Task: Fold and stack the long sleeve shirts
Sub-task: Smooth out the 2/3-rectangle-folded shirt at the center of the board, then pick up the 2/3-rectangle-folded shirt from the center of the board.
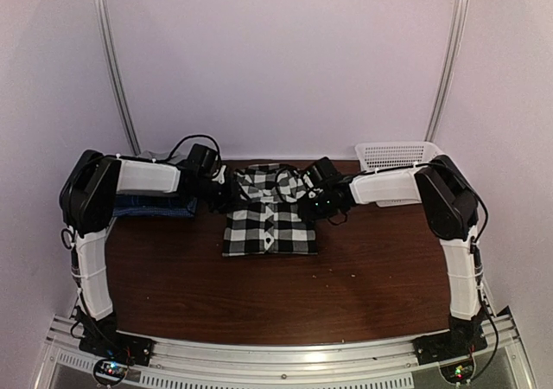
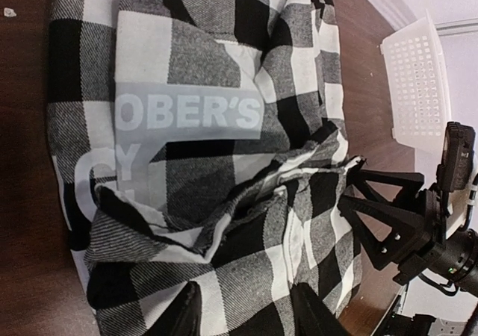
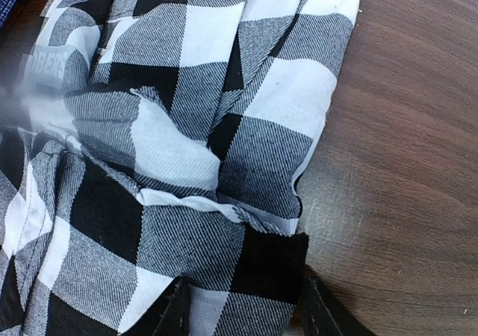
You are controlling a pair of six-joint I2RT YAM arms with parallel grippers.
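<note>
Overhead, the plaid shirt lies folded in the middle of the worktop, with my left claw and right claw at its sides. A dark blue shirt lies to its left, partly behind my left arm. From my left wrist, the fingers stand apart, released, with plaid cloth flat between them. From my right wrist, the fingers are also apart, over the shirt's edge beside bare wood.

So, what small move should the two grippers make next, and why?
Probably lift both straight up. The plaid shirt already lies as a folded rectangle, and the left gripper and right gripper sit at its sides with jaws apart, so nothing seems gripped.
</note>
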